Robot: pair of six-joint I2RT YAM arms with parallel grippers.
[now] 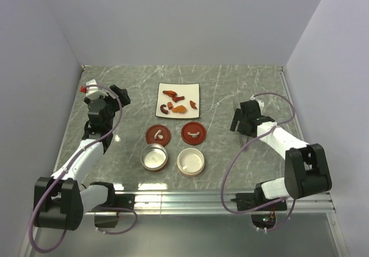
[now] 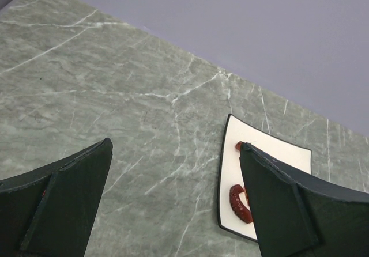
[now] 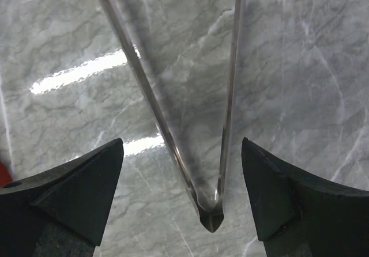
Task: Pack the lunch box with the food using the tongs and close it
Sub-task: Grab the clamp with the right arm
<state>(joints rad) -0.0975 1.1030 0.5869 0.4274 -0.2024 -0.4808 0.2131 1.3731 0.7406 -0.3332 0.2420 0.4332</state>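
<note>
Plate: all the food (image 1: 174, 100) lies on the white plate (image 1: 193, 90).
Lunch box tins: a metal one (image 1: 154, 166) and a cream one (image 1: 191, 172), both uncovered on the desk (image 1: 230, 90); the red lids (image 1: 157, 134) lie between them and the plate.
Tongs: the tongs (image 3: 210, 216) lie flat on the desk.
Left end effector (image 2: 177, 144): spread wide, holding nothing.
Right end effector (image 3: 183, 142): spread wide, straddling the tongs' joined end without gripping it.
</note>
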